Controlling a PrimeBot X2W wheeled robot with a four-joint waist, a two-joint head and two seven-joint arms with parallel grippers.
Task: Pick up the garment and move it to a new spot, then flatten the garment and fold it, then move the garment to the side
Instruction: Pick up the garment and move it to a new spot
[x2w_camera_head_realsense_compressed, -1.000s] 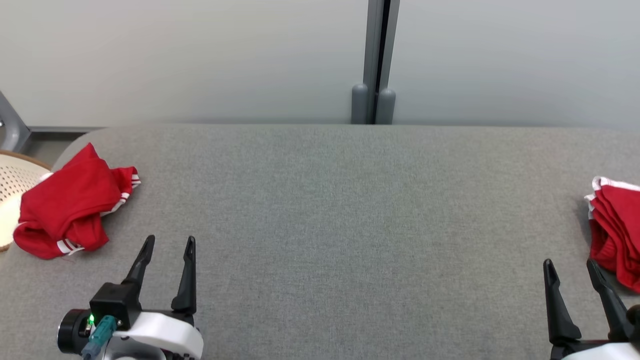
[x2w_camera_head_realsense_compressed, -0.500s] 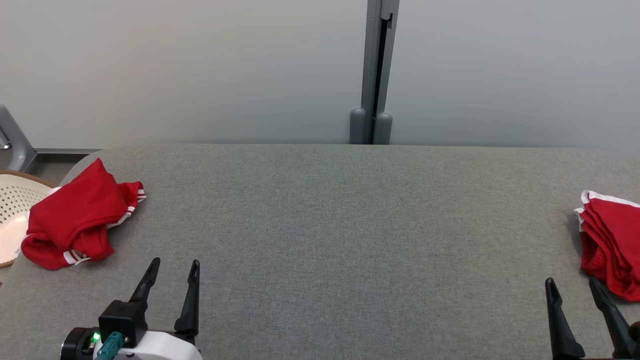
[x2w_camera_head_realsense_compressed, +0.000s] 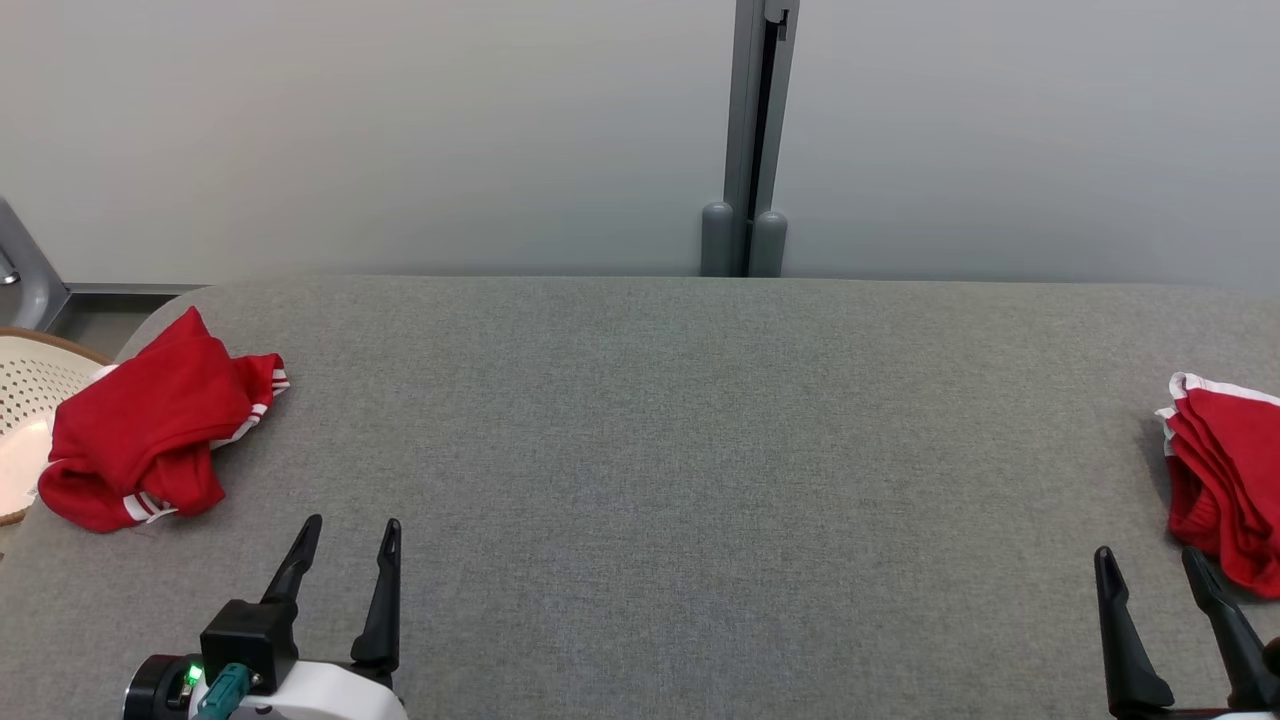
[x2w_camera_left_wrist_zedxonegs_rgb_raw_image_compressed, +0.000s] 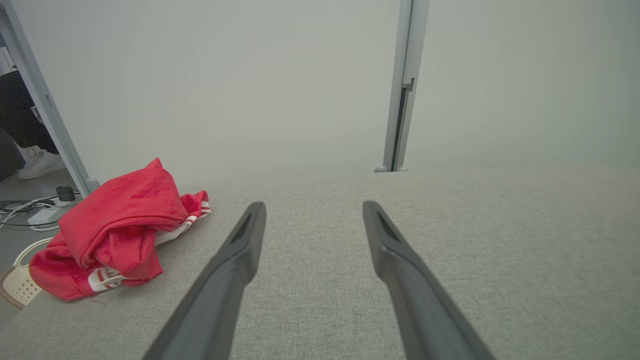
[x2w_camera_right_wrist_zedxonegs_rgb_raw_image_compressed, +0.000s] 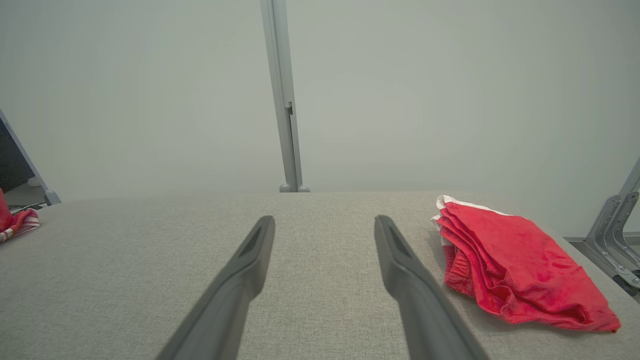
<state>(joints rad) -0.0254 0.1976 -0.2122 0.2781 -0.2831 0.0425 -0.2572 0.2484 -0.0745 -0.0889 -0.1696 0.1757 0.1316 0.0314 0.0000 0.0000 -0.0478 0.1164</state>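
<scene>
A crumpled red garment (x2w_camera_head_realsense_compressed: 145, 435) with white stripes lies at the left end of the grey table (x2w_camera_head_realsense_compressed: 660, 450); the left wrist view has the same garment (x2w_camera_left_wrist_zedxonegs_rgb_raw_image_compressed: 117, 230) left of my fingers. My left gripper (x2w_camera_head_realsense_compressed: 347, 533) stands open and empty to the garment's lower right, apart from it. My right gripper (x2w_camera_head_realsense_compressed: 1148, 562) is open and empty at the lower right. A folded stack of red cloth (x2w_camera_head_realsense_compressed: 1225, 480) lies beside it at the table's right end, also seen as the stack (x2w_camera_right_wrist_zedxonegs_rgb_raw_image_compressed: 515, 260) in the right wrist view.
A perforated cream basket (x2w_camera_head_realsense_compressed: 25, 400) stands off the table's left end. A grey post (x2w_camera_head_realsense_compressed: 755, 140) rises behind the far edge against a pale wall. Cables and a person's shoe (x2w_camera_left_wrist_zedxonegs_rgb_raw_image_compressed: 37, 162) show on the floor at left.
The head camera has shifted, so the whole picture slid down a little and then slightly back up. Both grippers stay open and the garments lie as before.
</scene>
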